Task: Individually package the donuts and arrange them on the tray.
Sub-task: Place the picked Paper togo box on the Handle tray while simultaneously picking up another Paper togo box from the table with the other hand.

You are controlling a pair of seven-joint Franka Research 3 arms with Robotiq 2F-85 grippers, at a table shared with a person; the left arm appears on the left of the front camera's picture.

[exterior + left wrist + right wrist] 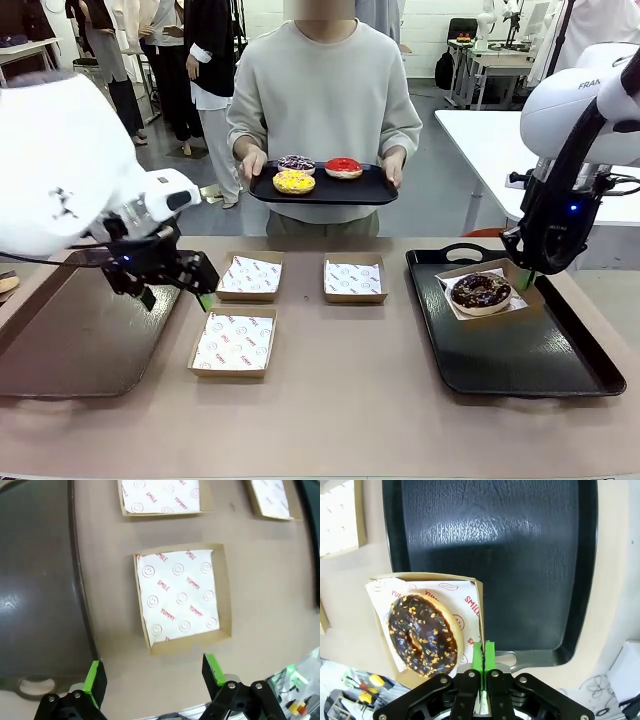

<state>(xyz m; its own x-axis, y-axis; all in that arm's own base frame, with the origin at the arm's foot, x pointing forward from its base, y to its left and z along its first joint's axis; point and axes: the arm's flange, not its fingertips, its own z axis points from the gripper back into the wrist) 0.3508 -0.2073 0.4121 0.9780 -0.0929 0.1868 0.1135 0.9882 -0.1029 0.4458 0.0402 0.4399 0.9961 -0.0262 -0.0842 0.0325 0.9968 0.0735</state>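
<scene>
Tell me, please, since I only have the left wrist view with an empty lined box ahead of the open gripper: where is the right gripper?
Observer: The right gripper is at the far end of the black tray on the robot's right, shut on the rim of a box.
Operator: Thank you. Is there anything in that box?
Observer: Yes, a chocolate donut with sprinkles lies in it on the printed paper.
Operator: And where are the other donuts, please?
Observer: The person at the far side holds a second tray with a yellow donut, a red donut and a purple donut on it.
</scene>
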